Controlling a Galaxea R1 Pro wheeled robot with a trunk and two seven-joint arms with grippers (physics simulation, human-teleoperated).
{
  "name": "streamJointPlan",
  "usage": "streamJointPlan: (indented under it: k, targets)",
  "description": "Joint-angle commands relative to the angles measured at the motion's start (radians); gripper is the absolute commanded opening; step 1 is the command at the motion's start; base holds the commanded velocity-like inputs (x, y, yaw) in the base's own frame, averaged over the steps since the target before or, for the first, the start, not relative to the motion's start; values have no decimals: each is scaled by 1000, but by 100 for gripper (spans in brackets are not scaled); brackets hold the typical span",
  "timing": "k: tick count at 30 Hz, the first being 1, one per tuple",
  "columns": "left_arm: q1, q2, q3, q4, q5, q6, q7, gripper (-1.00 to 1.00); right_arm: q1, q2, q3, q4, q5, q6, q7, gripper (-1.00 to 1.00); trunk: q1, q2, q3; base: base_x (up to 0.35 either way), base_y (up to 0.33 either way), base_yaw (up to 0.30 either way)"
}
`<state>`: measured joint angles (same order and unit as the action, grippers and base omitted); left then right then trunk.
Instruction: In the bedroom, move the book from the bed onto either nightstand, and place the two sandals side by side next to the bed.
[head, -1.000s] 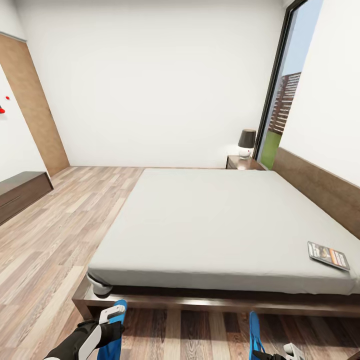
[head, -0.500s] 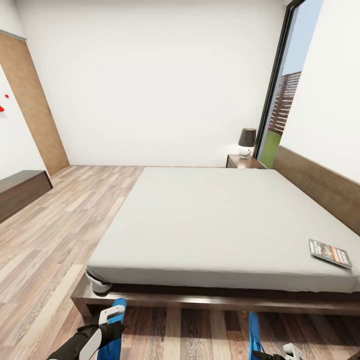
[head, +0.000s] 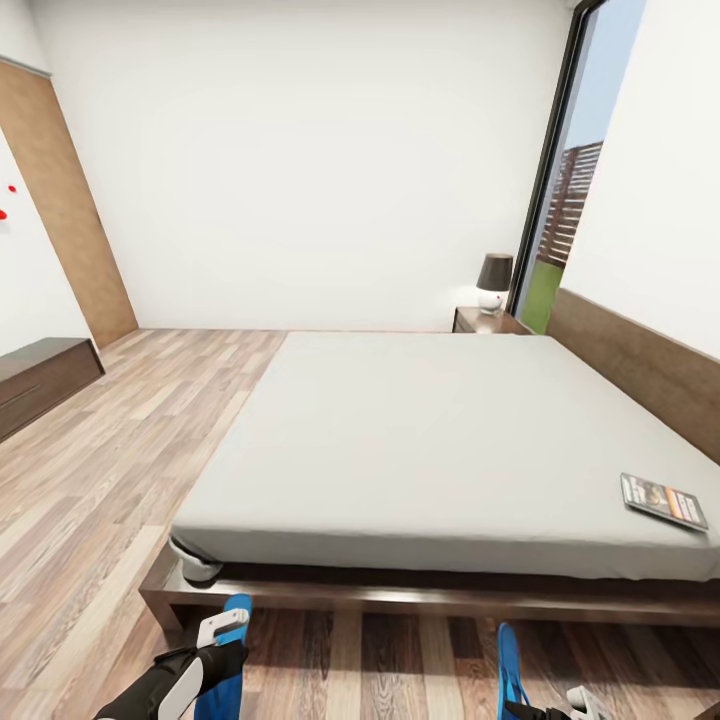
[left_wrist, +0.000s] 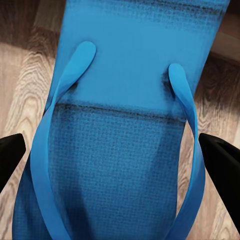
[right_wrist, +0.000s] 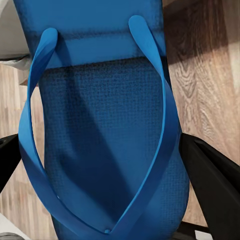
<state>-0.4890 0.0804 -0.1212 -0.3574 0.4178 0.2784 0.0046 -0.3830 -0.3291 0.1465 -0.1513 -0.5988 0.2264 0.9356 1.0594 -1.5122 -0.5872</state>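
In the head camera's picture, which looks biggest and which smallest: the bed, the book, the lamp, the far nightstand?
Largest to smallest, as they appear:
1. Bed, by far.
2. Book.
3. Lamp and nightstand: too alike to rank, and both stand far off, so they look smaller than they are.

Sandals (left_wrist: 125, 125) matt, woven-textured; floor (head: 110, 470) wood plank; bed (head: 440, 440) frame glossy wood, mattress smooth matt

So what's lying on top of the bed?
Just a book lying flat on the bed's grey mattress, near the edge by the headboard. The rest of the mattress looks bare. Under the bed cannot be seen; the frame hides it.
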Motion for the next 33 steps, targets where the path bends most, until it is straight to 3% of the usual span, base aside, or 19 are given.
streamJointPlan:
  k: [1, 33]
  targets:
    - [0, 1, -6, -2, 6, 4, 1, -100, -1, -1, 6, -1, -11, 8, 2, -100, 4, -8, -4, 0, 0, 0]
    - [0, 1, -8, -2, 4, 4, 0, -100, -1, -1, 6, -1, -11, 7, 2, -100, 127, -232, -104, 0, 0, 0]
